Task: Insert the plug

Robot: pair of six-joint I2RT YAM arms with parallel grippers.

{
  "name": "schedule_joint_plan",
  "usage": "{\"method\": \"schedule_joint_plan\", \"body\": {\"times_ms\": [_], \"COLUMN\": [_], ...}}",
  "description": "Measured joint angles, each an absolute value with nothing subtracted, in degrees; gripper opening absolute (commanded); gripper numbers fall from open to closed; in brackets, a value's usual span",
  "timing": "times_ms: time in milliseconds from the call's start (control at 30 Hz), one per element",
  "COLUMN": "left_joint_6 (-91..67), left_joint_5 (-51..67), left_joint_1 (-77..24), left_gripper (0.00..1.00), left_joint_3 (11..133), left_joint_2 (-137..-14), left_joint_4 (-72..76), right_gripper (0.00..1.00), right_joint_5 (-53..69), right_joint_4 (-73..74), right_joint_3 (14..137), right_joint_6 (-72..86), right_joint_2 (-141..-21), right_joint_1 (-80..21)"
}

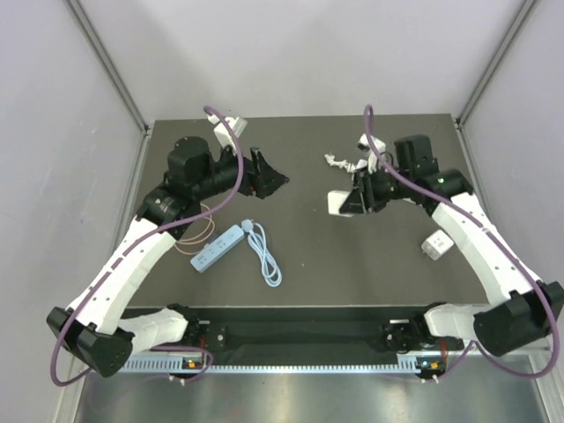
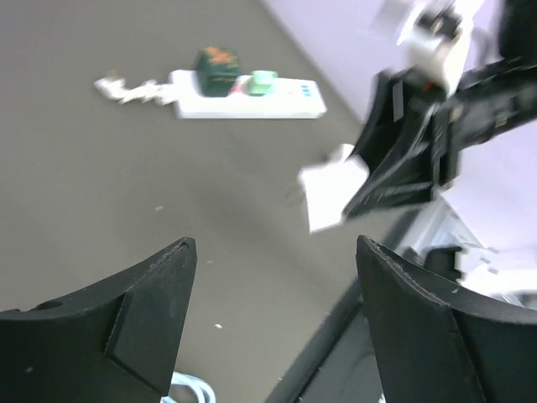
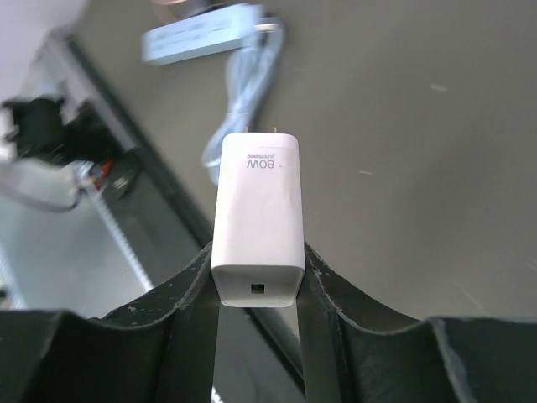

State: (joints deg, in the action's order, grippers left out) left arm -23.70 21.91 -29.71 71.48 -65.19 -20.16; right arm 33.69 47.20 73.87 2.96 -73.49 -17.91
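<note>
Fingers (image 3: 186, 306) of your right gripper (image 3: 256, 260) pinch the white plug (image 3: 256, 206), lifted over the table's (image 1: 370, 264) middle.
Prongs face away from the wrist, ready for a socket, I'd judge. Your blue power strip (image 1: 217, 248) lies well apart, toward the near-left corner, its cable (image 1: 264, 256) looped beside it. Your left gripper (image 2: 275, 252) hangs open, empty.

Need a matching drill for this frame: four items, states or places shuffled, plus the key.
Items:
1. left gripper
2. right gripper
3. light-blue power strip
4. loose white adapter

States or places:
a. lying free, robot's right side
b. shut on the 80W charger
c. open, holding nothing
d. lying free, robot's left side

Pairs: 1-c, 2-b, 3-d, 4-a
</note>
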Motion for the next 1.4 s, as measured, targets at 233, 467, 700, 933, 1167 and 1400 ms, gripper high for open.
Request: {"method": "schedule_joint_plan", "body": {"times_ms": [233,467,700,933,1167,1400], "left_joint_6": [-25.12,-30.7,-32.53,-33.5,-36.82,-48.23], "left_joint_5": [43.86,59.4,61.12,60.97,61.39,55.44], "left_joint_1": [-28.32,-28.42,-30.35,-34.33,-34.76,-35.29], "left_gripper": [0.78,0.78,0.77,0.34,0.0,0.0], "left_joint_3": [75.16,71.35,70.24,69.93,67.88,60.82], "left_joint_2": [-68.71,-71.16,-71.33,-73.58,-73.73,-72.75], "left_joint_4": [-14.44,-6.15,-1.26,1.3,7.01,18.39], "right_gripper": [0.0,0.0,0.0,0.0,0.35,0.5], "right_joint_5": [46.06,51.9,55.64,57.84,58.15,52.77], "right_joint_4": [39.35,34.15,29.02,24.88,20.78,3.75], "right_joint_3": [70.3,69.76,69.73,69.23,66.89,56.93], "right_joint_6": [4.95,7.92,11.42,15.07,20.12,33.85], "right_joint_2": [-69.69,-66.15,-63.96,-63.64,-62.15,-58.0], "right_joint_1": [-26.85,-29.26,-29.28,-29.41,-29.45,-29.5]}}
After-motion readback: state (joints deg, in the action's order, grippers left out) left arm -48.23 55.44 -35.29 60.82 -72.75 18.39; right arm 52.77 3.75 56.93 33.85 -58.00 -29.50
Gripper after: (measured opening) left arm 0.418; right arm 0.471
